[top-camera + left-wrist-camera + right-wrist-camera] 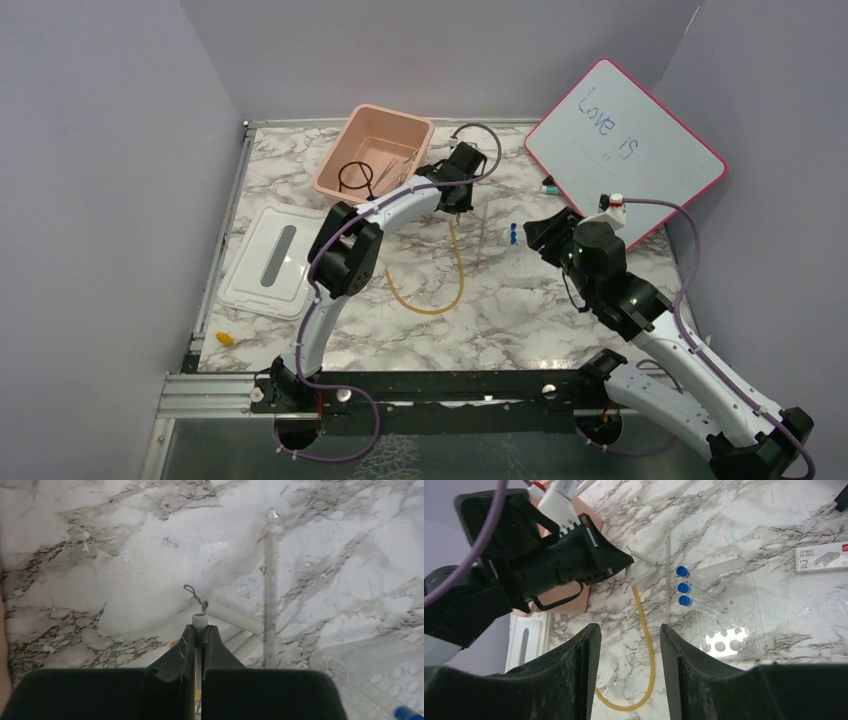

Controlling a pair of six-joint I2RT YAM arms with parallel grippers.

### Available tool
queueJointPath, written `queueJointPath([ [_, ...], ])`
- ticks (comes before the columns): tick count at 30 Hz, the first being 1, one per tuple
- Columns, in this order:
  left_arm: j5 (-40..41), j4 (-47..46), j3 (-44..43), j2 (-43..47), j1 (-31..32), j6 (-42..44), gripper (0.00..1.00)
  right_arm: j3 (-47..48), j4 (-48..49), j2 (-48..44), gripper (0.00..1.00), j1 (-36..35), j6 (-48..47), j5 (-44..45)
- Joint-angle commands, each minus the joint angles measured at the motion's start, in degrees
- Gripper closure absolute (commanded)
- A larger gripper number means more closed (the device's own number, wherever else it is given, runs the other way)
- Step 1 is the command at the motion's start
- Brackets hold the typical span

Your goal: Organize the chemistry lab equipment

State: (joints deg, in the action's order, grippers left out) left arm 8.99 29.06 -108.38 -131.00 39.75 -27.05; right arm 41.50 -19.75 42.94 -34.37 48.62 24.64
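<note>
My left gripper [200,627] is shut on one white ribbed leg of a clay triangle [231,616] with a twisted wire loop, just above the marble; it also shows in the right wrist view [626,565] and the top view [455,200]. An amber rubber tube [432,290] lies in a U on the table, and shows between my right fingers [651,650]. My right gripper [630,627] is open and empty above it [545,230]. Three blue-capped tubes [683,586] lie by a clear rack [729,635]. A black wire ring [352,177] and thin metal tongs [395,160] lie in the pink tub [345,135].
The tub's white lid [272,260] lies at the left. A red-framed whiteboard [625,140] leans at the back right, with a green-tipped tool [549,186] at its foot. A thin glass rod [667,580] lies by the tubes. A staple box [821,557] and a small yellow piece [225,339] lie apart.
</note>
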Motion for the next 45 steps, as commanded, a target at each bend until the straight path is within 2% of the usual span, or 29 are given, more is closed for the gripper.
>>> queueJointPath([
  [1,0.2,-0.3,-2.9,9.5,-0.1,1.9,1.0,0.4,-1.1,-1.3,0.49,0.3,0.4,2.1],
  [12,1.5,-0.2,-3.4,21.8,-2.1,6.5,1.0,0.2,-0.7,-1.6,0.49,0.3,1.3,1.1],
  [16,1.3,-0.2,-2.6,24.7,-6.5,6.9,1.0,0.1,-0.4,-1.3,0.49,0.3,1.6,0.9],
  [21,-1.3,-0.9,-0.4,25.8,-15.4,6.0,1.0,0.0,0.0,-1.0,0.49,0.3,1.7,0.7],
  [25,-2.2,-1.4,-0.7,22.9,-21.0,7.3,1.0,0.0,0.4,-0.4,0.49,0.3,1.8,0.3],
  [30,-7.7,-1.7,-3.2,15.7,-26.3,8.1,1.0,0.1,0.3,0.4,0.49,0.3,1.7,0.3],
  [36,-8.8,-2.0,-8.8,8.3,-27.7,8.3,1.0,1.2,-0.3,1.1,0.49,0.3,1.3,0.9],
  [45,-4.0,-6.6,-13.1,-0.4,-28.1,10.2,1.0,3.7,-3.1,2.1,0.5,0.4,0.7,1.1],
])
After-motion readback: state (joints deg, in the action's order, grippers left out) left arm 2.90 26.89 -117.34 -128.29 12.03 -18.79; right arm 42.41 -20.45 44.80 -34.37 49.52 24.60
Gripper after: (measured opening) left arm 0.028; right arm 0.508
